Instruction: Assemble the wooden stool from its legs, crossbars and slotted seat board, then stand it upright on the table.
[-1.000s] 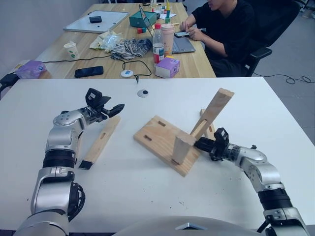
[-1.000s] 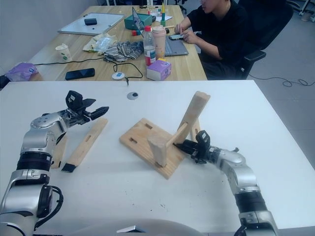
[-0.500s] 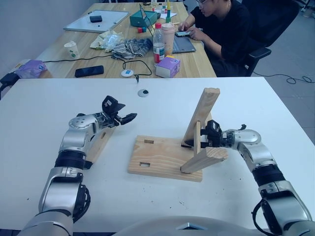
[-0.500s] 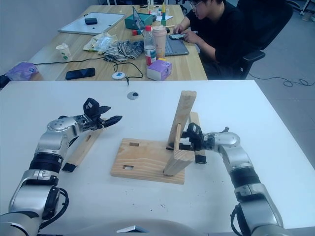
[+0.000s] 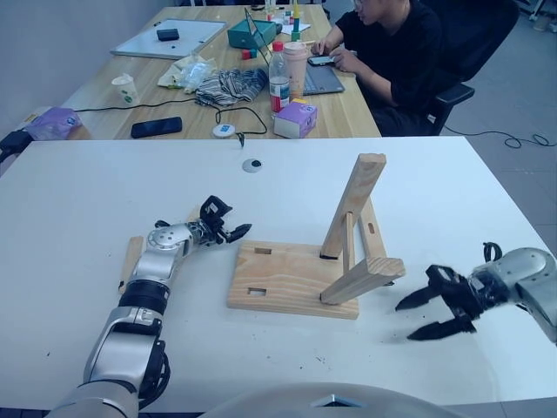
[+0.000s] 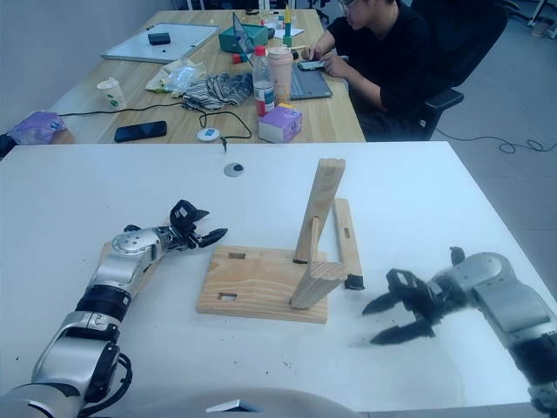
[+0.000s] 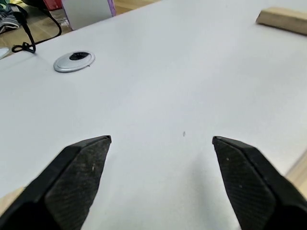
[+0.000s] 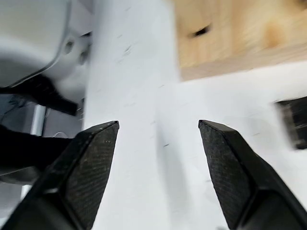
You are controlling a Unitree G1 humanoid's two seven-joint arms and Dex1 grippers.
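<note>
Seat board (image 5: pixel 287 279) lies flat on the white tabletop (image 5: pixel 104 200), slots facing up, between the two claws.

- Tall leg (image 5: pixel 352 205) stands in the board at the end nearer the right claw, tilted rather than plumb.
- Shorter leg (image 5: pixel 364 280) sits at the board corner closest to the right claw, slanted, with its outer end lifted past the board edge.
- Thin crossbar (image 5: pixel 348 244) sits between those two legs. Can't tell how well the joints are seated.
- Third leg (image 6: pixel 346 239) lies flat on the tabletop beside that same end of the board. Its black end cap (image 6: pixel 354 282) points toward the right claw.

Left claw (image 5: pixel 233 232): released, fingers spread, nothing held. It sits low over the tabletop with its tips just short of the board's nearest corner, not touching. A loose leg (image 5: pixel 130 257) lies flat behind it, alongside the left forearm.

Right claw (image 5: pixel 406 320): released, fingers wide apart, empty. It is near the shorter leg but apart from it, tips aimed at the board. The right wrist view shows the board edge and one slot (image 8: pixel 201 31) ahead of the fingers.

Round cable grommet (image 5: pixel 252 165) is set in the tabletop well beyond the left claw.
</note>
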